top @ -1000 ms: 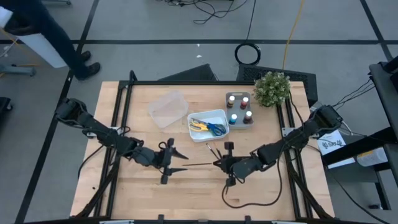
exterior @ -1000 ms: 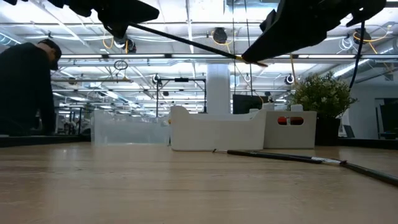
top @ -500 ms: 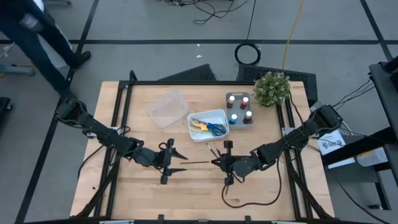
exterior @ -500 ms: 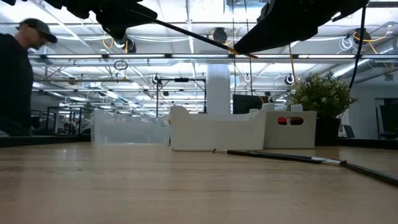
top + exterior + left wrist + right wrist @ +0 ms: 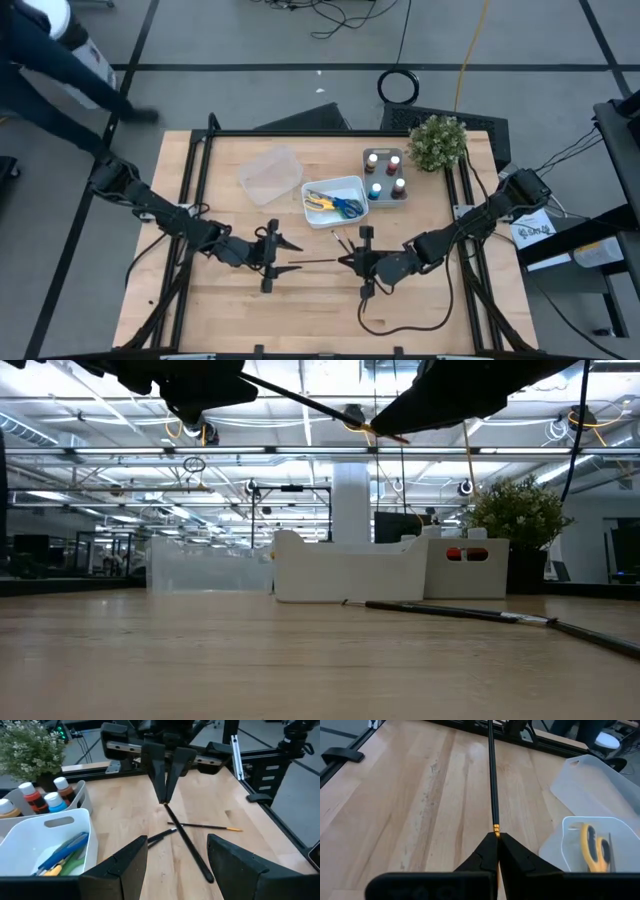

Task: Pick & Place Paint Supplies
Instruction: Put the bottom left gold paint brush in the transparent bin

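Note:
A thin dark brush (image 5: pixel 312 263) hangs in the air between my two grippers, above the table's near middle. My right gripper (image 5: pixel 496 838) (image 5: pixel 350 262) is shut on one end of it. My left gripper (image 5: pixel 176 839) (image 5: pixel 283 258) is open, and the brush's free handle end (image 5: pixel 207 876) reaches in between its fingers. Three more brushes (image 5: pixel 340 241) lie flat on the wood. Scissors (image 5: pixel 336 206) with blue and yellow handles lie in the white tray (image 5: pixel 358 186). Paint pots (image 5: pixel 385 174) stand in their holder. My right gripper pinches the brush at its gold ferrule (image 5: pixel 496 828) between both fingers. The fingers come level from the table's right and lie along the brush. The brush is lifted clear and juts out toward my left gripper. My left gripper: I cannot tell whether the handle end touches a finger.
A clear plastic tray (image 5: pixel 270 176) sits left of the white tray. A small potted plant (image 5: pixel 437 141) stands at the far right corner. Black frame rails (image 5: pixel 195 190) run along both table sides. Bare wood lies near the front edge (image 5: pixel 320 320). A person (image 5: pixel 50 50) walks beyond the far left corner.
The right gripper has risen a little, and the brush has gone up with the right gripper, staying stretched between the grippers. The right gripper has also shifted slightly toward the table's left. The person beyond the table has walked on.

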